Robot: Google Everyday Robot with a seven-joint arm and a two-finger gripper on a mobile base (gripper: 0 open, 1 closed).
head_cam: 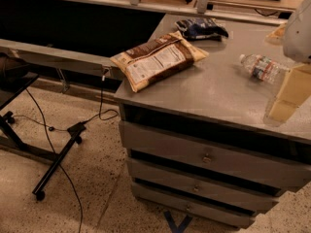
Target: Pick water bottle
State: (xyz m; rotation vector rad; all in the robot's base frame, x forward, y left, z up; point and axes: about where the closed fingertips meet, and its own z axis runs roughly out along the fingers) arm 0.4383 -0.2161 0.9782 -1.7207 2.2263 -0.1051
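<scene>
The water bottle (262, 68), right of centre, is showing clear ribbed plastic, a white cap and a band of red, blue and white. The snack bag (158, 59), at upper centre, is showing tan with a brown top and a white panel of dark print. The small packet (201, 28), near the top, is showing dark blue. The gripper (290, 95), at the right edge of the frame, is showing pale cream. The cabinet top (218, 96) is looking dull grey; the drawers (160, 147) are carrying the same grey. The floor (97, 188), lower left, is showing beige speckle, crossed by a black cable (102, 98).
</scene>
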